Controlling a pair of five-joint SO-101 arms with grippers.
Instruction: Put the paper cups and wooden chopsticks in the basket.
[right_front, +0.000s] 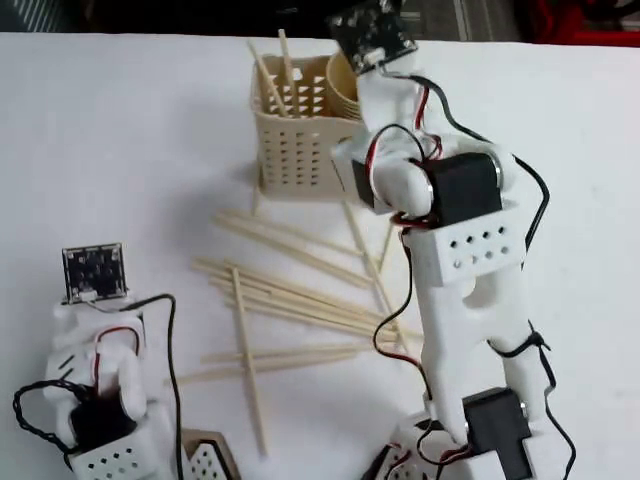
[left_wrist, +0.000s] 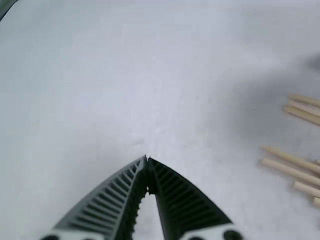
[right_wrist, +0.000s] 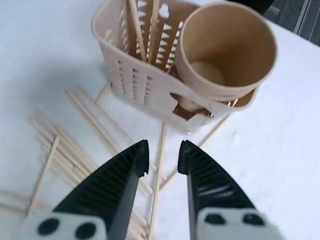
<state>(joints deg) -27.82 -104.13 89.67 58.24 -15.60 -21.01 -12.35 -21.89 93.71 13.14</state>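
Observation:
A cream perforated basket (right_front: 297, 148) stands at the back of the white table. Inside it are stacked brown paper cups (right_wrist: 227, 50) and a few upright wooden chopsticks (right_wrist: 136, 30). Several loose chopsticks (right_front: 290, 300) lie scattered on the table in front of the basket. My right gripper (right_wrist: 162, 152) hangs open just in front of the basket (right_wrist: 135, 85), above one chopstick (right_wrist: 158, 175) lying on the table, and holds nothing. My left gripper (left_wrist: 147, 160) is shut and empty over bare table near the front left, with chopstick ends (left_wrist: 292, 165) off to its side.
The right arm (right_front: 465, 270) stretches from the front right edge up to the basket, crossing over some chopsticks. The left arm (right_front: 95, 390) sits folded at the front left corner. Bare white table lies left of the basket.

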